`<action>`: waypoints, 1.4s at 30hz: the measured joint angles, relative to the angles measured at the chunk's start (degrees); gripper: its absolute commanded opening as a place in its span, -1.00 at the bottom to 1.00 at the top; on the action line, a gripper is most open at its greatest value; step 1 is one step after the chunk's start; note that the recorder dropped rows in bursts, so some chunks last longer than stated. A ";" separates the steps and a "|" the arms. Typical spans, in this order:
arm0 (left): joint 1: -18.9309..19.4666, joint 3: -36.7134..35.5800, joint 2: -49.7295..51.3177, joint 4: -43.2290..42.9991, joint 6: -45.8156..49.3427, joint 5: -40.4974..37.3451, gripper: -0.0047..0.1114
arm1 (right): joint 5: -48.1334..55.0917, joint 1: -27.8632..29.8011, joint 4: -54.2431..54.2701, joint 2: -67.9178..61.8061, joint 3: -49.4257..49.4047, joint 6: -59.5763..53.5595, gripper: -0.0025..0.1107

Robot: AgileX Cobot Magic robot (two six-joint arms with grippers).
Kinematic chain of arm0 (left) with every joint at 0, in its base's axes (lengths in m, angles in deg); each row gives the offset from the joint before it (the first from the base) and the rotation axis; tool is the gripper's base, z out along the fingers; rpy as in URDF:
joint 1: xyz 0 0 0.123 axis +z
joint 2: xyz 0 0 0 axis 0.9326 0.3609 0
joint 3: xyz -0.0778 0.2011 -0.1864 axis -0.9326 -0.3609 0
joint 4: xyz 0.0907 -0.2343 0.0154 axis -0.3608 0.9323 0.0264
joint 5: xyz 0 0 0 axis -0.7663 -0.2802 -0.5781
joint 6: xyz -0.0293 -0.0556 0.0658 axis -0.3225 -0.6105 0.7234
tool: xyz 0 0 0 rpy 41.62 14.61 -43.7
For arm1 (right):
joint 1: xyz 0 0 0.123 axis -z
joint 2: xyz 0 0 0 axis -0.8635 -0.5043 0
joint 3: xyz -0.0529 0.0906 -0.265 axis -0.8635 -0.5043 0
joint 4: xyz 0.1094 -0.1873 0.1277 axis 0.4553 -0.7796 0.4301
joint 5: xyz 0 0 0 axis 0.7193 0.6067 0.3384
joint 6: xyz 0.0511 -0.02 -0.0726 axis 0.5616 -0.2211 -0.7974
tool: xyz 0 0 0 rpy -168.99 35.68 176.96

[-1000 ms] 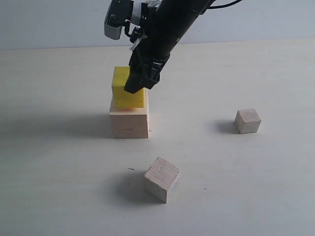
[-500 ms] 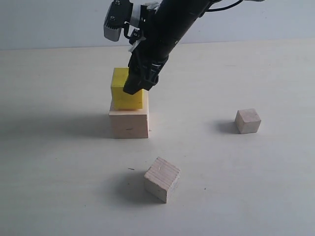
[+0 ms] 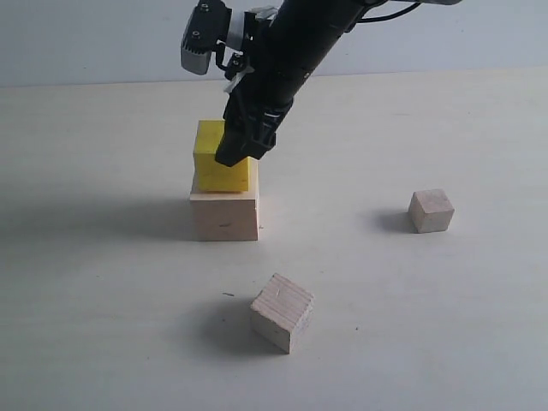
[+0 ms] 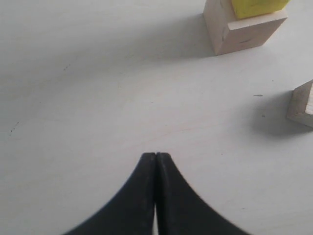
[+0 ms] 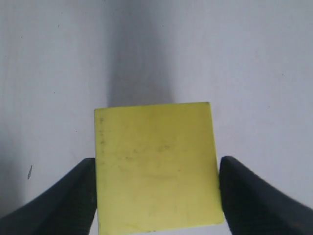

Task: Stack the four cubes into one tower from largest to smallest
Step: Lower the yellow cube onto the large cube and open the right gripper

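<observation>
The yellow cube (image 3: 212, 169) sits on the large pale wood cube (image 3: 224, 217), set a little toward its left edge. My right gripper (image 3: 236, 154) comes down from above and is shut on the yellow cube (image 5: 155, 147), one black finger against each side. The medium cube (image 3: 282, 312) with grain lines lies tilted on the table nearer the front. Far to the right stands the small cube (image 3: 431, 211). My left gripper (image 4: 156, 155) is shut and empty, high over bare table; its view catches the large cube (image 4: 244, 33) and the medium cube (image 4: 302, 105).
The pale tabletop (image 3: 103, 291) runs back to a light wall (image 3: 86, 43). The right arm's dark body (image 3: 291, 51) slants over the stack from the upper right. Only the cubes stand on the table.
The right gripper and the yellow cube have barely moved on top of the large cube. The other cubes have not moved.
</observation>
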 measured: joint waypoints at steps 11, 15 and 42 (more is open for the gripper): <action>0.00 0.00 0.00 0.00 0.00 0.13 -0.90 | 0.09 0.00 0.44 0.00 0.00 -0.46 0.16; 0.00 0.00 0.00 0.00 0.00 0.13 -0.90 | 0.09 0.00 0.53 0.00 0.00 -0.46 0.18; 0.00 0.00 0.00 0.00 0.00 0.13 -0.90 | 0.13 0.00 1.25 0.15 0.00 -0.45 0.31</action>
